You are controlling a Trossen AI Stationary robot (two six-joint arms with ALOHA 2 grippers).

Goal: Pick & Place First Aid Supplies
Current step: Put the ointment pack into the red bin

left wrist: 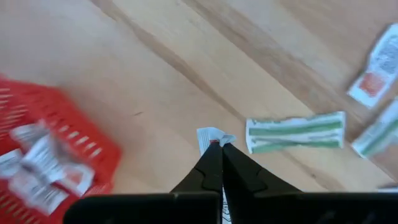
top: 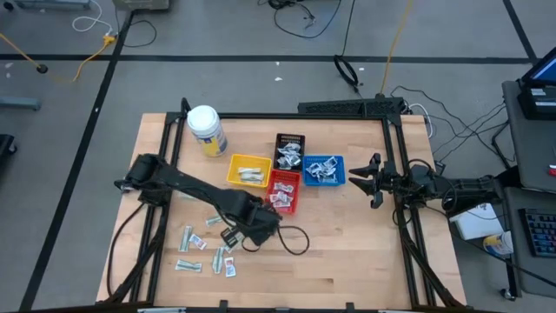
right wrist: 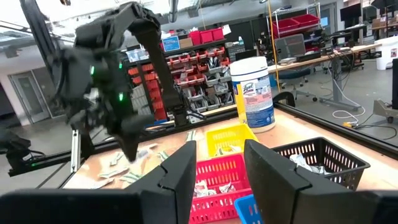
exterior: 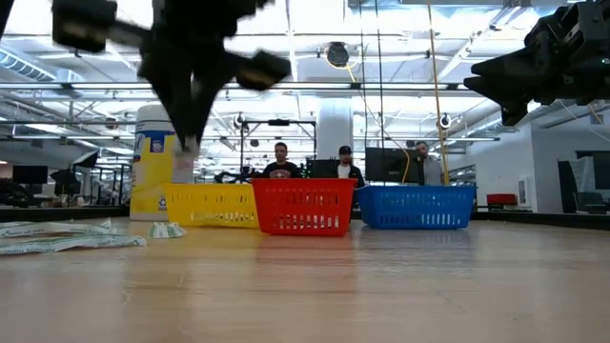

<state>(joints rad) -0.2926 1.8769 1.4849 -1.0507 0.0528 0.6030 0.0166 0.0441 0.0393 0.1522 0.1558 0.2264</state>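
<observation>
Pinched between the closed fingertips of the left gripper (left wrist: 221, 147) is a small white packet (left wrist: 210, 138), only its folded upper edge showing past the dark fingers; its print cannot be read. Just beyond the tips lies a pale wrapper with green stripes (left wrist: 296, 132), flat on the wooden table (left wrist: 155, 68), and the red tray (left wrist: 59, 149) holding similar white slips sits close to one side. Well apart, the right gripper (top: 372, 181) hovers with fingers spread, empty.

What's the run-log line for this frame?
left gripper: shut on small white packet, raised beside red mesh tray | right gripper: open, idle, table's right side
</observation>
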